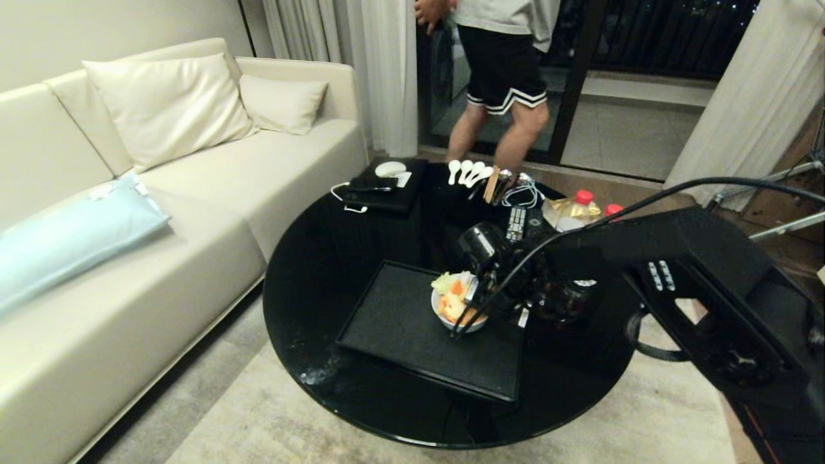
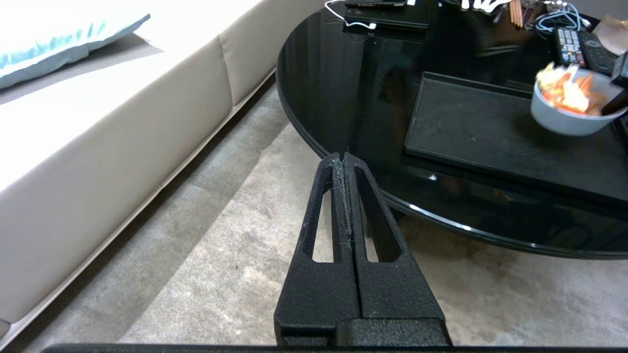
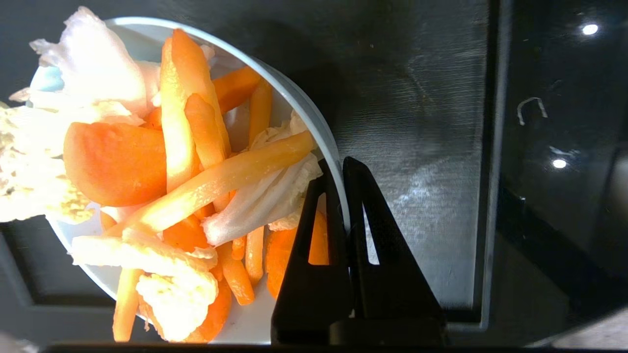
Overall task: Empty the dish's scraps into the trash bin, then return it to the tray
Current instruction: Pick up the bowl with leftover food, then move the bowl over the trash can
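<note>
One dish point(image 3: 314, 122) of scraps point(image 3: 186, 162), rim pinched by right gripper point(image 3: 341, 169); one tray point(image 1: 412, 328).

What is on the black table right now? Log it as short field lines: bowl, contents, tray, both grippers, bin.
dish: small white bowl over the tray's right side, rim pinched by the right gripper
scraps: carrot sticks and pale vegetable pieces, all in the bowl
tray: flat, black, on the round black table
right gripper: shut on the rim, one finger inside, one outside
left gripper: shut, holding nothing, above the carpet beside the table
trash bin: not in view
person: standing beyond the table
</note>
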Motion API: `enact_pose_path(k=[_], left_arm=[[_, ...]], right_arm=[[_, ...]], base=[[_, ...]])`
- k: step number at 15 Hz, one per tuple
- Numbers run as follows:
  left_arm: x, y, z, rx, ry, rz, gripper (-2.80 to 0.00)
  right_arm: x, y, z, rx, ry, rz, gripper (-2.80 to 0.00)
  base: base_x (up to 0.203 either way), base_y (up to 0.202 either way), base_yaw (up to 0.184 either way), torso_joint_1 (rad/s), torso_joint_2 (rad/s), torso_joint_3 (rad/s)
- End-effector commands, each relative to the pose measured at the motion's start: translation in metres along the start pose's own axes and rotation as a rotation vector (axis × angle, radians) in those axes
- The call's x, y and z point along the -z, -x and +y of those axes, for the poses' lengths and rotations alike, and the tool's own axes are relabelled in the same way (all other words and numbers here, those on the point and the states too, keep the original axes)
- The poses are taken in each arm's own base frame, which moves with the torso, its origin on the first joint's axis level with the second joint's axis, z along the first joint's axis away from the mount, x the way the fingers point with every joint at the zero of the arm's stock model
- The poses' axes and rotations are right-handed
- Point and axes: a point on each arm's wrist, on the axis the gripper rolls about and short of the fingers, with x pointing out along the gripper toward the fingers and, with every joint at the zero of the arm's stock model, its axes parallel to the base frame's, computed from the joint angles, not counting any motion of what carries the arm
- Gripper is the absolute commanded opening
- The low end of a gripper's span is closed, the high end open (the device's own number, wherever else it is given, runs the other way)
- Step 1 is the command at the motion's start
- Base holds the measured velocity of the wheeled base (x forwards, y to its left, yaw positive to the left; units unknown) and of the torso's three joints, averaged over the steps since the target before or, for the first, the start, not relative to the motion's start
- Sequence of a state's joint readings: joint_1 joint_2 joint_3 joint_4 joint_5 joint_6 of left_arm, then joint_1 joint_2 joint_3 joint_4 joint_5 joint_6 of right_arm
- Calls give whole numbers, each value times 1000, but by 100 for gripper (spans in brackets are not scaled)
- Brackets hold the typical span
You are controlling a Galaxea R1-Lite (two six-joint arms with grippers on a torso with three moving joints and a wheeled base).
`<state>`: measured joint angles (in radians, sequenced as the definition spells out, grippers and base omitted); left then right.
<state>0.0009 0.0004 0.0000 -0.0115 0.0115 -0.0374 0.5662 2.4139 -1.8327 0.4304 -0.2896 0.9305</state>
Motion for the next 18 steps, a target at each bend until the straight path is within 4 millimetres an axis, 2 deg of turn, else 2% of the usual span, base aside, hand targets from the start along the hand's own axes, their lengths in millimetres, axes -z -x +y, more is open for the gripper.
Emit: enact_pose_path(k=[1, 6, 14, 18], left_arm=[[0, 0, 0, -1, 1, -1, -280], [0, 0, 0, -1, 1, -1, -280], [0, 0, 0, -1, 1, -1, -280], [0, 0, 0, -1, 1, -1, -280]], right_arm=[[-12, 26, -1, -31, -27, -31, -280], [-23, 64, -17, -39, -44, -52, -280], [-25, 110, -81, 38, -91, -50, -280], [-21, 136, -106, 47, -109, -59, -280]], base=[[0, 0, 0, 0, 0, 0], [0, 0, 0, 0, 0, 0], [0, 0, 0, 0, 0, 0], [0, 0, 0, 0, 0, 0]])
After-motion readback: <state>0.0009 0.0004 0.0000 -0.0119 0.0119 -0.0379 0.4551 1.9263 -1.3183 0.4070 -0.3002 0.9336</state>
